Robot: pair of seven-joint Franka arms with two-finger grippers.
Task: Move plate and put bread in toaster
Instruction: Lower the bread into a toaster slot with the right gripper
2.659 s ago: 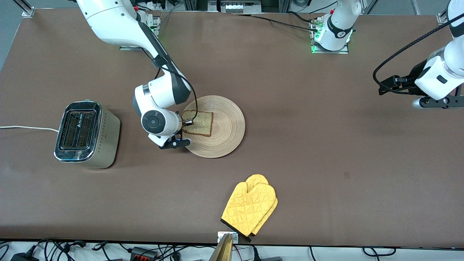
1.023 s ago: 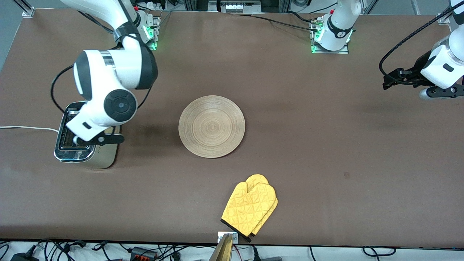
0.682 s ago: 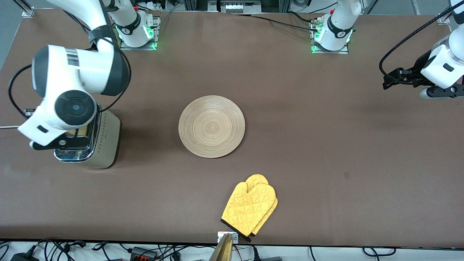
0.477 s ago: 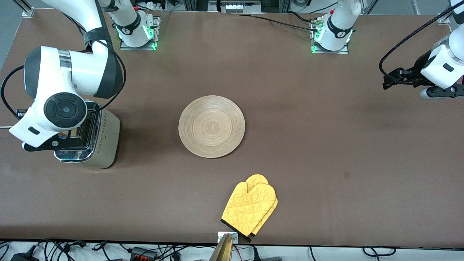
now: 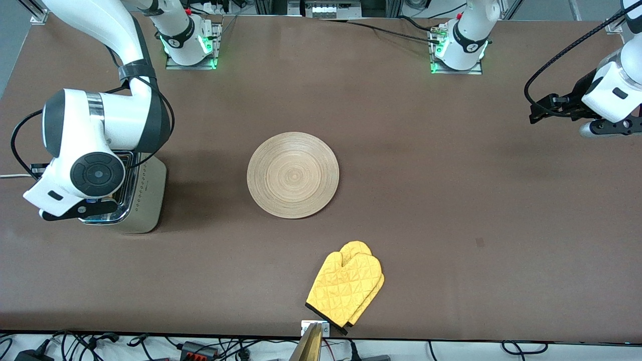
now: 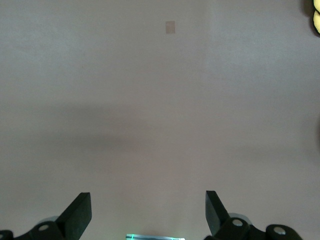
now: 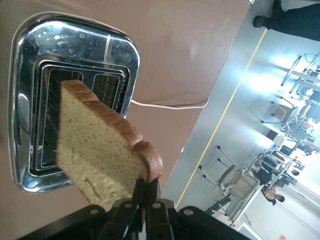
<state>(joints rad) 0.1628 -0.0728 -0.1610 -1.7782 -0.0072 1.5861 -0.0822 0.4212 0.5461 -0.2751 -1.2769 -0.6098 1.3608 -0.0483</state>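
table (image 5: 426, 200): brown surface, carrying every item listed below.

toaster (image 5: 145, 200): boxy, cream-beige sides and chrome top, sitting toward the right arm's end of the table, largely covered in the front view by the right arm's wrist. in the right wrist view the toaster (image 7: 30, 100) is showing both slots open and dark, with a white cord (image 7: 170, 105) trailing off its end across the table.

right gripper (image 7: 145, 200): hanging over the toaster top, fingers pinched narrow on one corner of the bread. in the front view only the dark underside of the right gripper (image 5: 75, 209) is showing, over the end of the toaster nearer the front camera.

bread (image 7: 100, 150): one pale speckled slice with dark brown crust, being held in the air on a tilt over the toaster slots, not in a slot. not visible in the front view.

plate (image 5: 293, 175): round, light tan wood with ring grain, lying flat near the middle of the table, bare, well apart from the toaster.

oven mitt (image 5: 346, 288): yellow, quilted, lying nearer the front camera than the plate, close to the table edge.

left gripper (image 6: 145, 215): waiting over bare table at the left arm's end, fingers spread wide and holding nothing. left gripper (image 5: 604, 128) is sitting well apart from the plate.
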